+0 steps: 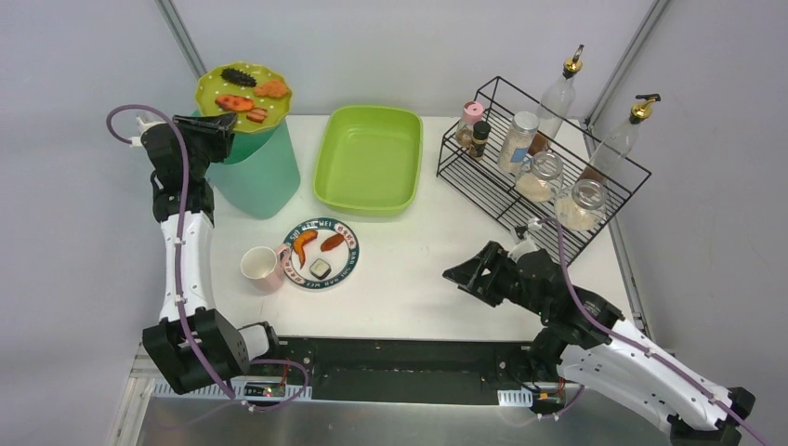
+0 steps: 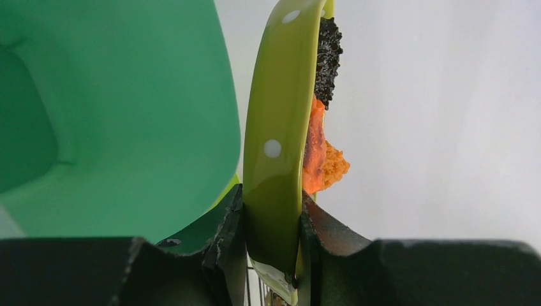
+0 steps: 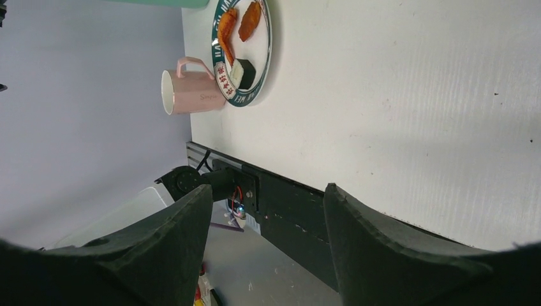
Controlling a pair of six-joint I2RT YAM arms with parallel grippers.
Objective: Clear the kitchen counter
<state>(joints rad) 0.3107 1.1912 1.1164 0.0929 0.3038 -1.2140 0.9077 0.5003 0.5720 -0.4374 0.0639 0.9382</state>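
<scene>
My left gripper [image 1: 216,124] is shut on the rim of a lime-green dotted plate [image 1: 243,95] and holds it above the teal bin [image 1: 256,172] at the back left. The plate carries orange food pieces and a dark one. In the left wrist view the plate [image 2: 275,146] stands edge-on between my fingers, the food [image 2: 322,159] on its right face. My right gripper [image 1: 467,273] is open and empty, low over the white kitchen counter [image 1: 418,269] at the right. A round patterned plate [image 1: 321,254] with food and a pink mug [image 1: 263,268] sit on the counter at front left.
A lime-green tub [image 1: 368,158] stands at the back middle. A black wire rack [image 1: 539,167] with spice jars and bottles stands at the back right. The black rail [image 1: 390,358] runs along the front edge. The right wrist view shows the patterned plate [image 3: 242,48] and mug [image 3: 191,92].
</scene>
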